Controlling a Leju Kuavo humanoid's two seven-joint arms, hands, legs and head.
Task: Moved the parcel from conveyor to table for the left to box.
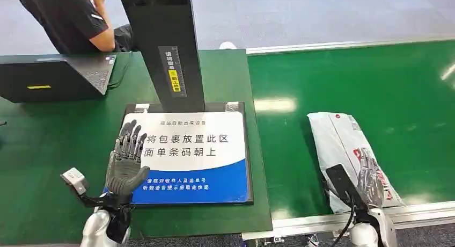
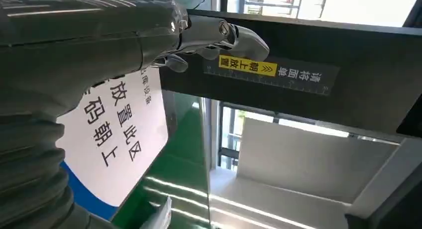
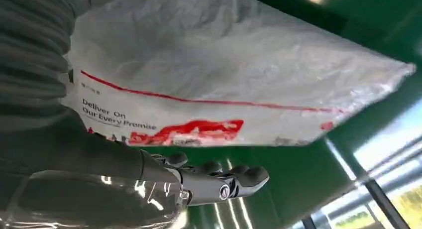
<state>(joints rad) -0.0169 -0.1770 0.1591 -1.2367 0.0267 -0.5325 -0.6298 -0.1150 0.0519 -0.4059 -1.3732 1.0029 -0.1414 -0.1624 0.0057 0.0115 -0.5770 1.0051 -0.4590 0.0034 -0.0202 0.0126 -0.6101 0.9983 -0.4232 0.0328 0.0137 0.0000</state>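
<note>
The parcel (image 1: 349,158), a white plastic bag with red marks, lies flat on the green conveyor (image 1: 375,80), on the robot's right side, near the front edge; it is not on the table (image 1: 48,150) yet. The right hand (image 1: 370,174) is over the near end of the bag; in the right wrist view the fingers (image 3: 234,176) stretch out along the side of the bag with the belt showing between them; I cannot tell if they touch it or hold any of it, so this looks like the start of a pick-up. The left hand (image 1: 126,161) hangs over the table with its fingers spread apart and nothing in it, just over the left edge of the white and blue sign mat (image 1: 214,150); behind the mat stands a black post (image 1: 166,48) with a yellow label.

What could go wrong: the bag is soft and slippery, so it may slide out of the fingers or droop and drag on the belt; if the hand grabs only one corner, the bag may fold or spin; on the way across, it may bump the metal rail (image 1: 322,221) along the belt's front edge; the left hand is close to the mat, so the two hands could knock together there.
</note>
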